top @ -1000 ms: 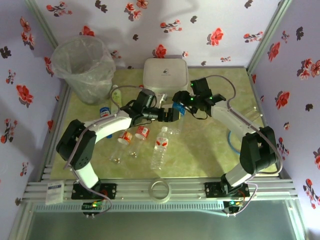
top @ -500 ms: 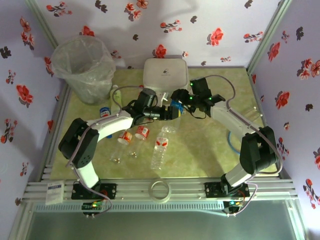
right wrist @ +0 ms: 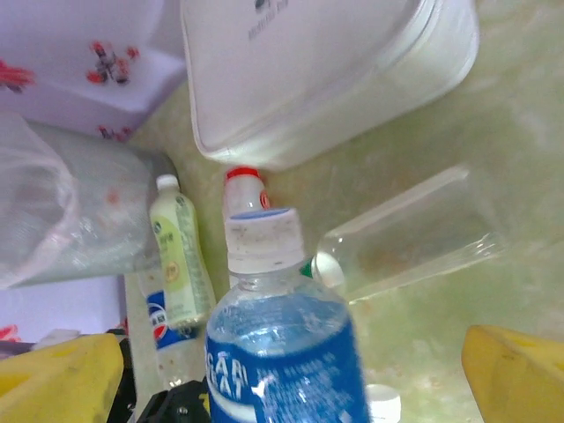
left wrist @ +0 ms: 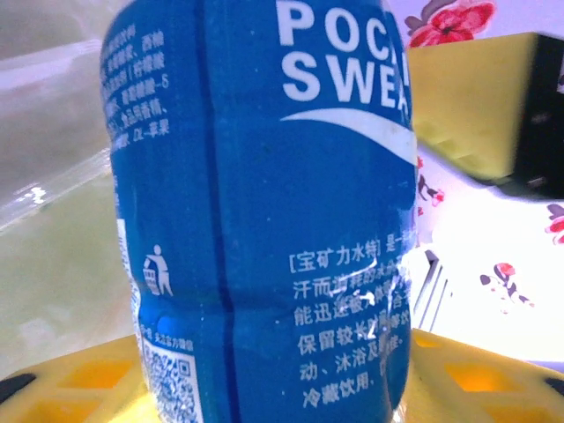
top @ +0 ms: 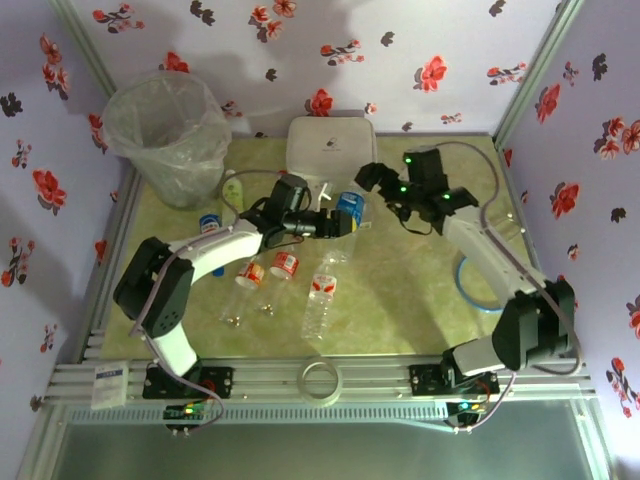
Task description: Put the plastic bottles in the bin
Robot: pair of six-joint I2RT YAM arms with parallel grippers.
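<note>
Plastic bottles (top: pixel 320 295) lie scattered on the bench (top: pixel 420 290), and one blue-labelled bottle (top: pixel 349 208) is held clear of it at mid-bench, just on the near side of the white box (top: pixel 332 145). The left fingers (top: pixel 335 224) are closed part-way around its body, clamping it. The right fingers (top: pixel 369 180) stand spread wide, just right of that bottle and apart from it. Two red-labelled bottles (top: pixel 268 268) lie nearer and to the left, and a pale green bottle (top: pixel 232 188) lies farther left. The bin (top: pixel 165 130) stands in the far left corner.
</note>
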